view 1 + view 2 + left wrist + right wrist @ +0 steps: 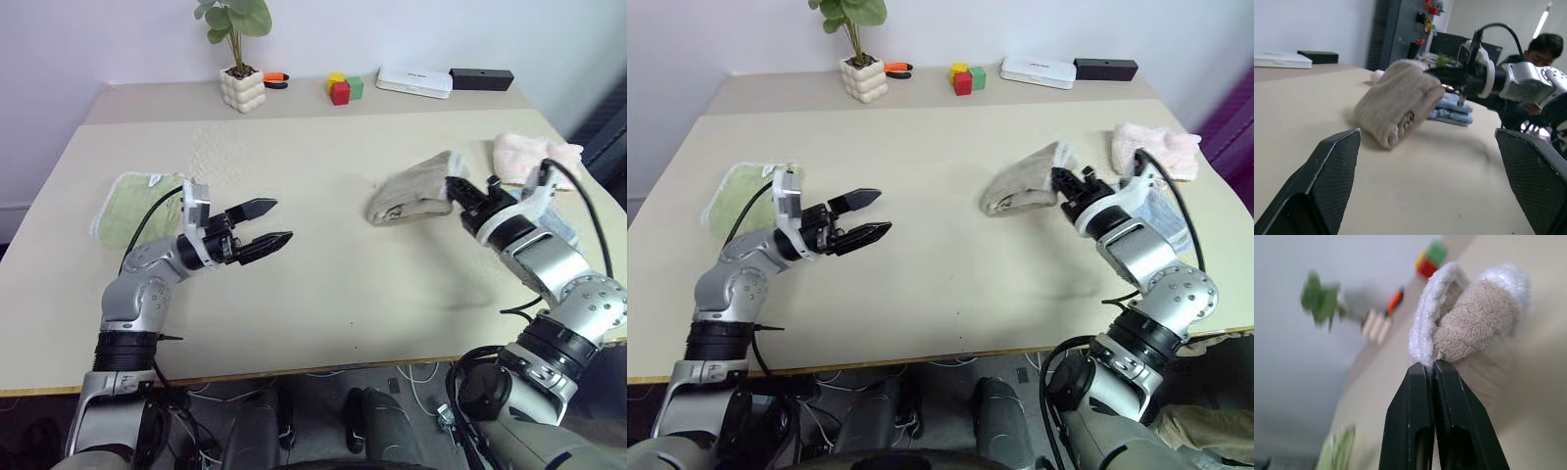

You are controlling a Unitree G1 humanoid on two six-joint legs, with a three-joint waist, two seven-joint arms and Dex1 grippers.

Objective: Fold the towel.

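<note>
The towel (409, 197), beige terry with whitish edging, is bunched into a thick bundle at the right of the table. Its left end rests on the tabletop and its right end is lifted. My right gripper (454, 186) is shut on that lifted end. In the right wrist view the two black fingers (1415, 396) pinch the white edging of the towel (1474, 323). My left gripper (274, 223) hovers open over the table's left half, pointing toward the towel, with nothing between its fingers (1327, 181). From the left wrist the towel (1398, 100) lies ahead, a good way off.
A light-green cloth (135, 203) lies behind the left arm. A pink cloth (529, 152) and a light-blue cloth (1452, 107) sit at the right edge. Along the back are a potted plant (242, 86), colored blocks (343, 88), a white box (414, 81) and a black box (481, 78). A person (1542, 49) is beyond the right side.
</note>
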